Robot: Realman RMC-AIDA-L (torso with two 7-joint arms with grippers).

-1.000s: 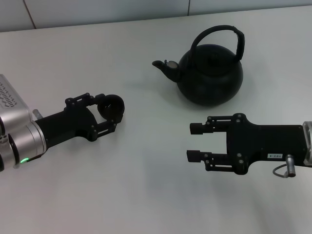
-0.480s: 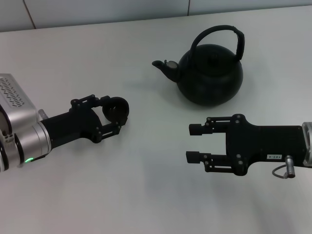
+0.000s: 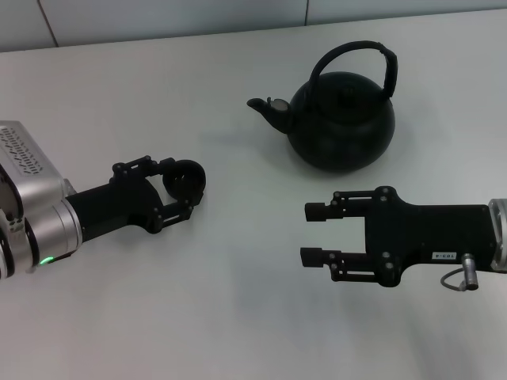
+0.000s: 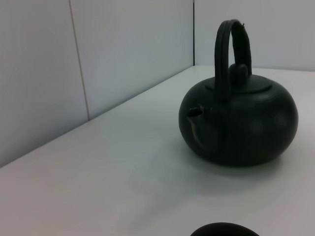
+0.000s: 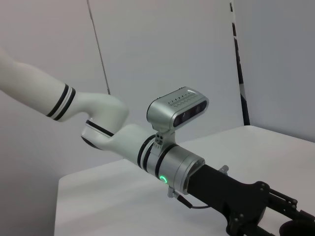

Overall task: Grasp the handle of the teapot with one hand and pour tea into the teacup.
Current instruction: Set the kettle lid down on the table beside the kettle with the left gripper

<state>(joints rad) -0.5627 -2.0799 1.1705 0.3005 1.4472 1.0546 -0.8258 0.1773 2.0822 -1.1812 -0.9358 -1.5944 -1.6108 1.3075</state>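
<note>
Black teapot far on table, spout pointing robot's left, handle arching along that axis. Left gripper clamped on teacup, pulled slightly back since earlier. Right gripper spread, empty, near side of pot. Left wrist: teapot ahead, cup rim closest. Right wrist: left arm, cup edge.

Teapot: round, matte black, upright in the upper right of the head view, flat lid on, short curved spout pointing toward frame left. Handle: tall black hoop arching over the lid, thicker on its right side. Teacup: tiny, low, black, at left of centre, well apart from the teapot; contents cannot be seen.
</note>
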